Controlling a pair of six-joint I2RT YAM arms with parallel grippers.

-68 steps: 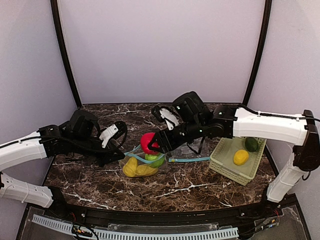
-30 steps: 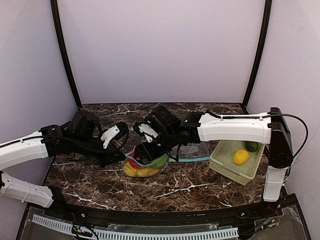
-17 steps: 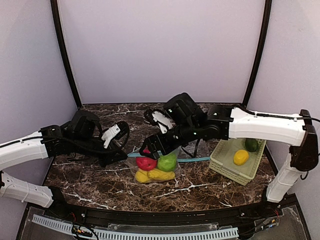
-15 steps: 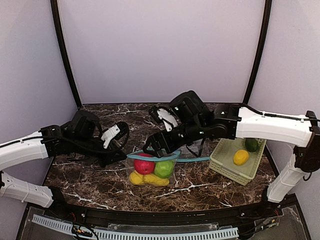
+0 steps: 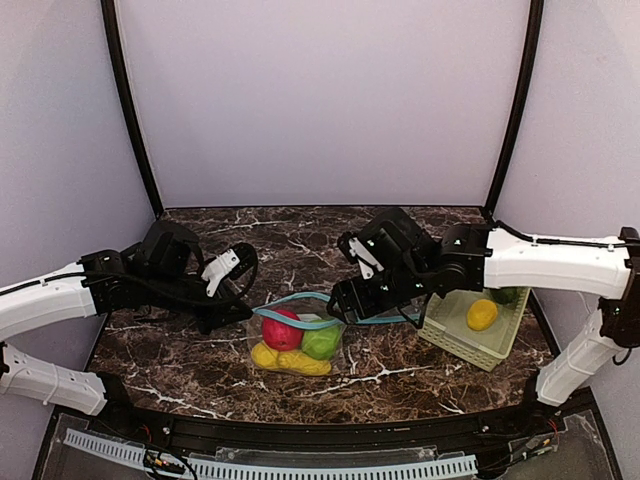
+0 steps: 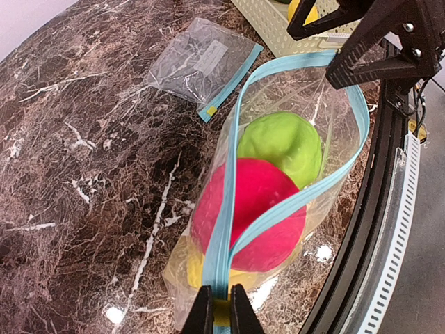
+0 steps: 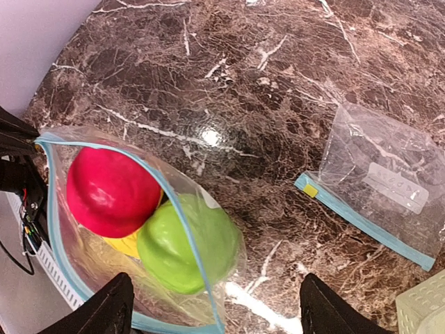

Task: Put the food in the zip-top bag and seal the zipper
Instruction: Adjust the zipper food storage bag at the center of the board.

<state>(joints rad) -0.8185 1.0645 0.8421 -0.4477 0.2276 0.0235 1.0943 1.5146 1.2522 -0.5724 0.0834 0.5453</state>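
Top view took in the whole basket [image 5: 450, 338] at the right of the table [image 5: 180, 350], with one yellow piece [image 5: 482, 314] and one dark green piece [image 5: 508, 296] in it, the green one partly hidden under the right arm. Left wrist view showed the grip plainly: left gripper [image 6: 221, 314] pinched together on the blue zipper strip at one corner of the bag [image 6: 327, 132], whose mouth gaped, the two strips well apart. Right wrist view showed the right gripper [image 7: 215, 313] with fingers spread wide, the bag's blue rim loose between them, above the bag's mouth. Second bag [image 7: 389, 177] lay flat and closed on the table, apart from the first. Left arm reached in low from the left, its gripper level with the bag's corner. Right arm stretched across above the basket, gripper angled down at the bag's right rim. Count: two bags, one basket. Inside the open bag were one red ball [image 5: 282, 330], one light green ball [image 5: 322, 342] touching it, and yellow pieces [image 5: 290, 360] underneath, at least two.
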